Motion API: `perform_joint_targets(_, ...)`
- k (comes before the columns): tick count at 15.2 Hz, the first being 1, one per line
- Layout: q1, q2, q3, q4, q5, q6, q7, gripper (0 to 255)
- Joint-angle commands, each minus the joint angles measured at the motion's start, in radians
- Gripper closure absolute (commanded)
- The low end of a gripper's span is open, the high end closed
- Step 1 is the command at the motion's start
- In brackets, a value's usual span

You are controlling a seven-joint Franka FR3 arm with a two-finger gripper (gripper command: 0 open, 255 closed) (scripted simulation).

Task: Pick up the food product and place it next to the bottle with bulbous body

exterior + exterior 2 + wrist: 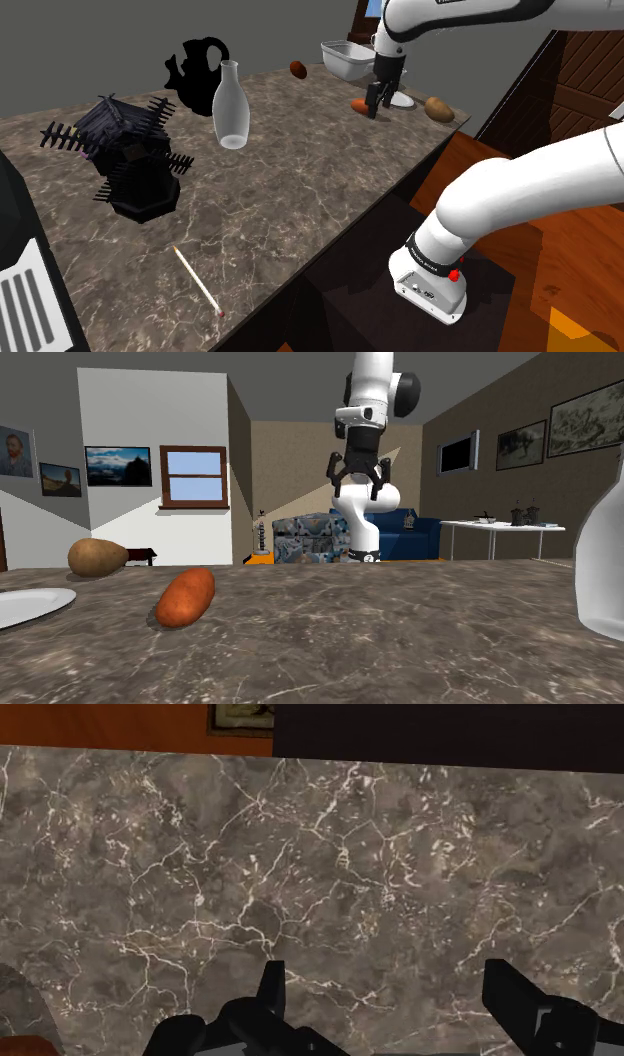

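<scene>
Sweet potato (359,104), orange-red, lies on the brown marble surface (300,200), at the far right end in the shoulder view. The gripper (373,108) hangs near it, a bit above the surface. Its two black fingers (271,987) stand apart. Nothing is between them, and bare surface shows under them. So the gripper is released and holds nothing.

In the second exterior view the sweet potato lies just to the right of a white plate (30,604). A brown potato (97,556) lies farther back and more to the left. The gripper is up in the air there, with its fingers spread.

The bottle (230,105) is white, with a thin neck and a round fat belly. It stands upright on the surface, well apart from the sweet potato and to its left in the shoulder view. A black jug (195,68) stands just behind the bottle. A black thing shaped like a windmill (125,150) sits at the left of the surface. A thin stick with a red tip (198,282) lies close to the near edge. At the far end there is a white bowl (345,58), and a small brown lump (298,69) lies to its left.
</scene>
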Motion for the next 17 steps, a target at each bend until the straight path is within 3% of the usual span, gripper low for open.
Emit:
perform_joint_targets(1,-0.017,0.042,-0.039,0.012,-0.018,0.056,-0.037,0)
perform_joint_targets(9,-0.053,0.261,-0.177,0.108,-0.019,0.269,-0.177,0)
perform_joint_targets(17,-0.078,0.526,-0.289,0.282,0.111,0.428,-0.367,0)
